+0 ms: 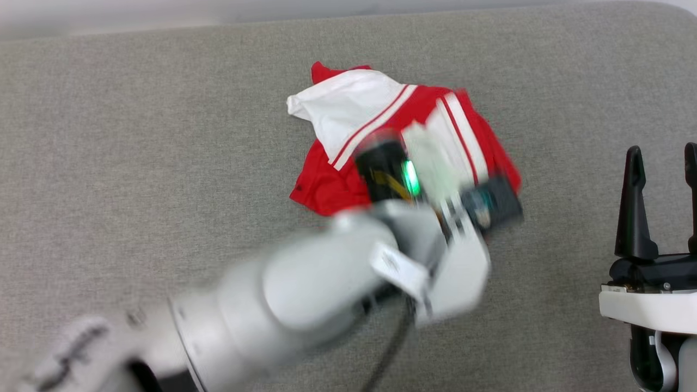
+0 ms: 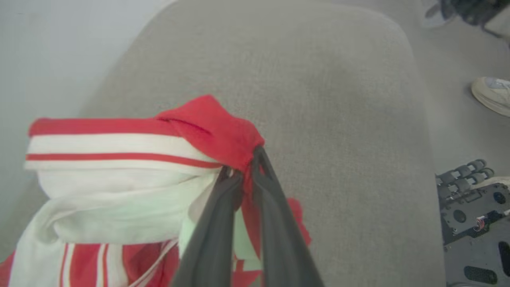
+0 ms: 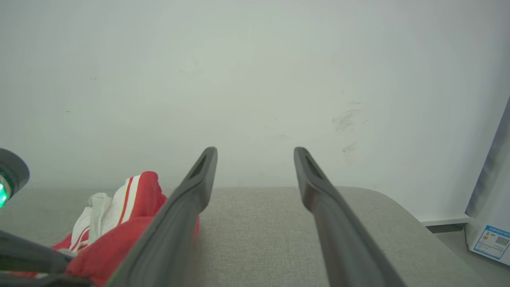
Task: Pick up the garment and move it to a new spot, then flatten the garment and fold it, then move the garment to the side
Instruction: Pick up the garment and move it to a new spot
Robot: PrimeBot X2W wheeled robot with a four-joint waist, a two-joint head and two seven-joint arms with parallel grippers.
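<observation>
Left gripper (image 2: 249, 161): shut hard on a red fold of the shirt (image 1: 348, 109), fingers almost together, cloth bunched between the tips. Pinched fold raised above the heap; the rest crumpled below and behind the grip, resting on the grey cushion (image 1: 136, 163). Left of the fingers in the left wrist view: white sleeve with a red stripe. Underneath them: red body and striped trim. Letters and number hidden in the folds.

From the head: left arm (image 1: 305, 283) blurred, reaching over the near edge of the heap, green light glowing at the wrist. Fingers themselves too smeared there to make out.

Right gripper (image 1: 661, 163): spread wide, nothing between the fingers, well apart to the right of the left gripper and of the shirt. Fingers pointing toward the pale wall (image 3: 255, 79). Shirt low and to the left of its left finger in the right wrist view, with the cushion running on between and beyond the tips.

Right of and past the left gripper, off the cushion: pale shoe (image 2: 492, 93) on the floor. Lower right of the same view: dark metal base (image 2: 470, 211) with small rollers. Far right of the right gripper: box (image 3: 492, 239) with a blue-and-white label.
</observation>
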